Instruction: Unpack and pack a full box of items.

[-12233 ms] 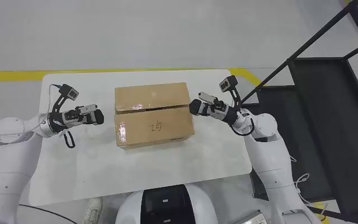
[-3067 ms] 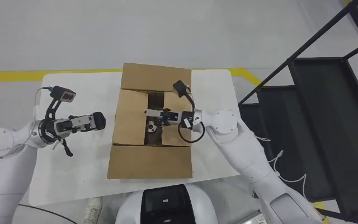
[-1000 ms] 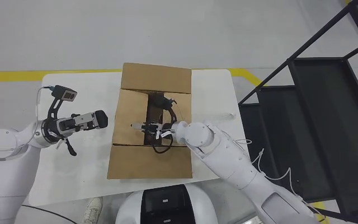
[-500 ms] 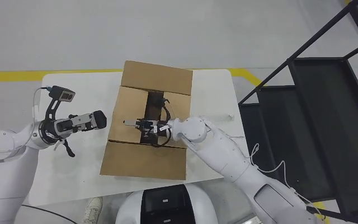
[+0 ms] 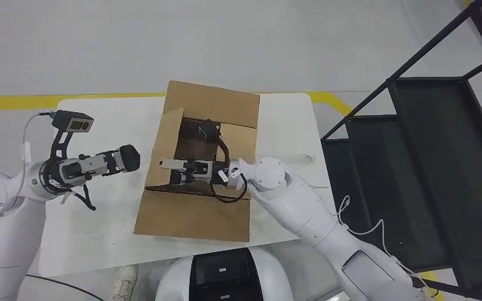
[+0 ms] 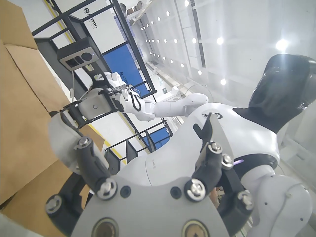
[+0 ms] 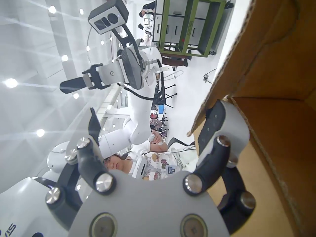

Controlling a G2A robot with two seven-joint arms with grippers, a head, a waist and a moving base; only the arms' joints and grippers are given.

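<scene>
The cardboard box (image 5: 193,219) stands mid-table with its far flap (image 5: 215,101) and near flap laid outward. Its left inner flap (image 5: 167,138) is tilted up. My right gripper (image 5: 170,164) reaches across the box opening to that flap's edge. It is open (image 7: 153,122), and one of its fingers (image 7: 218,122) lies against the brown flap (image 7: 271,50). My left gripper (image 5: 126,159) hovers over the table left of the box, apart from it, open (image 6: 134,129) and holding nothing. The box wall (image 6: 22,92) fills one side of the left wrist view. The right arm hides only part of the box's opening.
The white table (image 5: 98,226) has bare room left of and in front of the box. A small pale object (image 5: 310,157) lies near the table's right edge. A dark metal staircase (image 5: 422,150) stands off to the right.
My right gripper has moved left across the box and the left inner flap has risen from flat to tilted up. The box shifted slightly. My left arm's wrist lifted a little.
</scene>
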